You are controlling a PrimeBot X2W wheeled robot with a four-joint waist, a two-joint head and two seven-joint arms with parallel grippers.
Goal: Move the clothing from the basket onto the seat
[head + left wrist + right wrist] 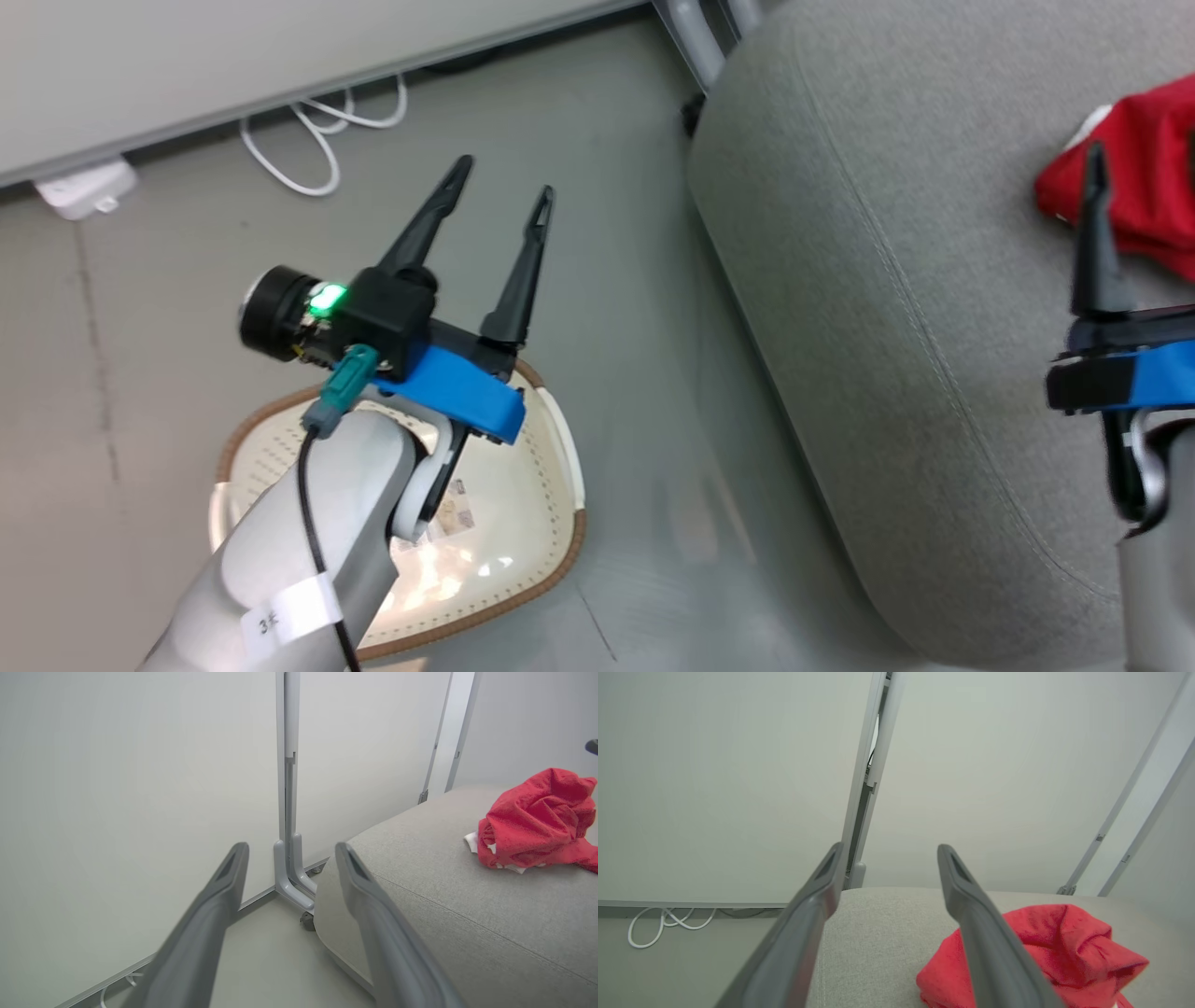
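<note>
Both hands are spread and empty, my left hand [504,177] above the bare-looking basket [571,546] and my right hand [891,848] just beside the red clothing [1148,163] heaped on the seat [887,280] (one finger very close), so a careless pull-back could snag cloth and drag it off.

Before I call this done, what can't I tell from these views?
- Basket: head view, left arm covers part of its floor.
- Clothing: cut by the head view's right edge, bunched in both wrist views; garment count unclear.
- Basket label: head view, too small to read.
</note>
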